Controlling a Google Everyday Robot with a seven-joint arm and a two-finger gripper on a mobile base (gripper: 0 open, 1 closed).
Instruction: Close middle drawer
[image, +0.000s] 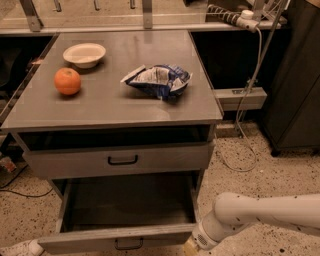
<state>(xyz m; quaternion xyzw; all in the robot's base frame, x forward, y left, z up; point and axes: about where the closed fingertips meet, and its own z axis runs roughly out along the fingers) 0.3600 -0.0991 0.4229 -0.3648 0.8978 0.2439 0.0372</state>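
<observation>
The middle drawer (100, 239) is pulled far out of the grey cabinet. Its low flat front with a small black loop handle (128, 244) sits at the bottom edge of the camera view, and its inside (127, 200) looks empty. My gripper (191, 246) is at the bottom edge on a white arm (260, 212) that reaches in from the right. It is at the right end of the drawer front, mostly cut off by the frame. The taller-fronted top drawer (120, 160) stands slightly open above.
On the cabinet top (115, 107) lie an orange (67, 81), a white bowl (85, 54) and a blue-white chip bag (159, 80). A cable (247, 105) hangs at the right beside a dark cabinet (295, 90). The floor is speckled.
</observation>
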